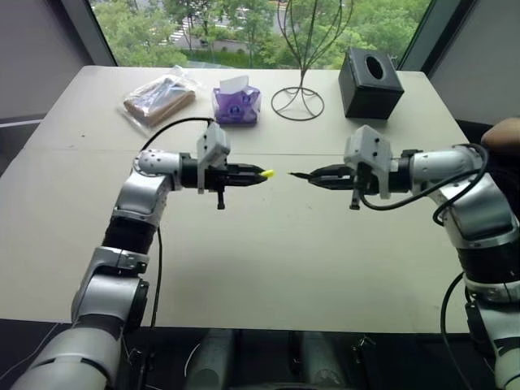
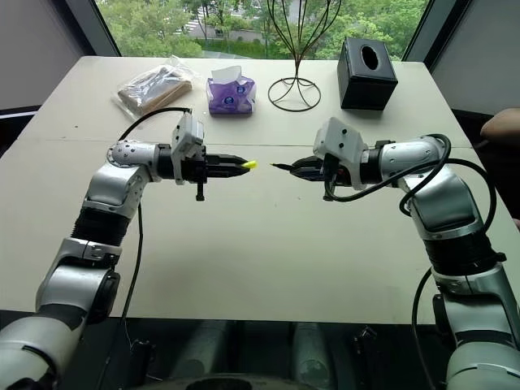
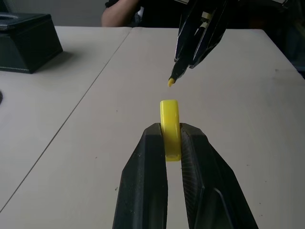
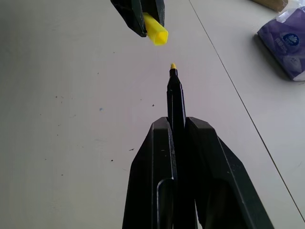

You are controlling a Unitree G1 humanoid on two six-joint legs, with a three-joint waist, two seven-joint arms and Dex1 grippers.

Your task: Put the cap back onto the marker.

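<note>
Left gripper [image 1: 248,175]: you have it clamped on the yellow cap [image 1: 266,173], held above the table [image 1: 268,268].
Right gripper [image 1: 323,175]: clamped on the black marker [image 4: 175,98].
Gap: marker's tip faces the cap's opening, near but apart.

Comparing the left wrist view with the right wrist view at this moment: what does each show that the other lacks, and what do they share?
Left wrist view alone: the black tissue box and a person's arm at the table's far edge. Right wrist view alone: the purple tissue pack. Shared: the left gripper shut on the yellow cap, the right gripper shut on the marker, tip and cap facing each other with a gap between, above the table.
</note>
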